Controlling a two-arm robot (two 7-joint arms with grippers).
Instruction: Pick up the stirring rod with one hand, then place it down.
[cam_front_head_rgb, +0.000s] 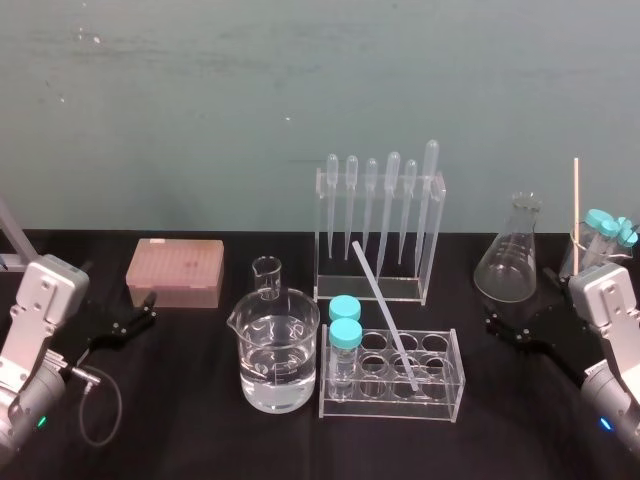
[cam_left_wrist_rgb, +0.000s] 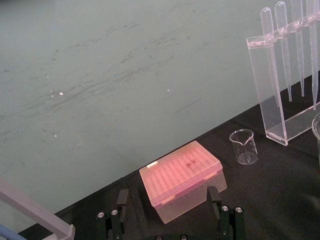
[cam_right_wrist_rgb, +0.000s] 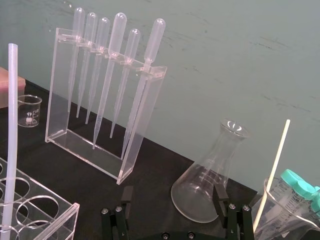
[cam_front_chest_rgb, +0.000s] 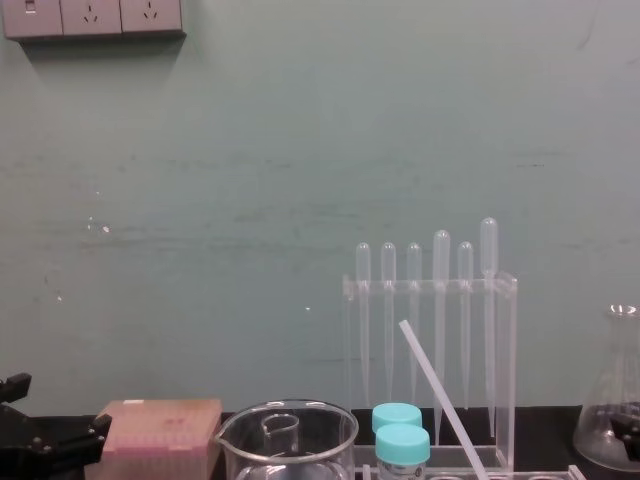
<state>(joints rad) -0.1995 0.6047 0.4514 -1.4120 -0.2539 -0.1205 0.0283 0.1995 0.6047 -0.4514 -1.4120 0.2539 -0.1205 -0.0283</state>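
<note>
Since the left jaws and right jaws both sit spread wide apart at the sides of the bench, the right jaws should pinch the stirring rod, leaning in the tube rack, above the rim and lift gently.

Stirring rod: translucent white, straight, tilted, lower end in tube rack hole.

No text readable anywhere. Small beaker carries faint white print, too small to make out. Pink tip box has dark marks on its lid, illegible.
</note>
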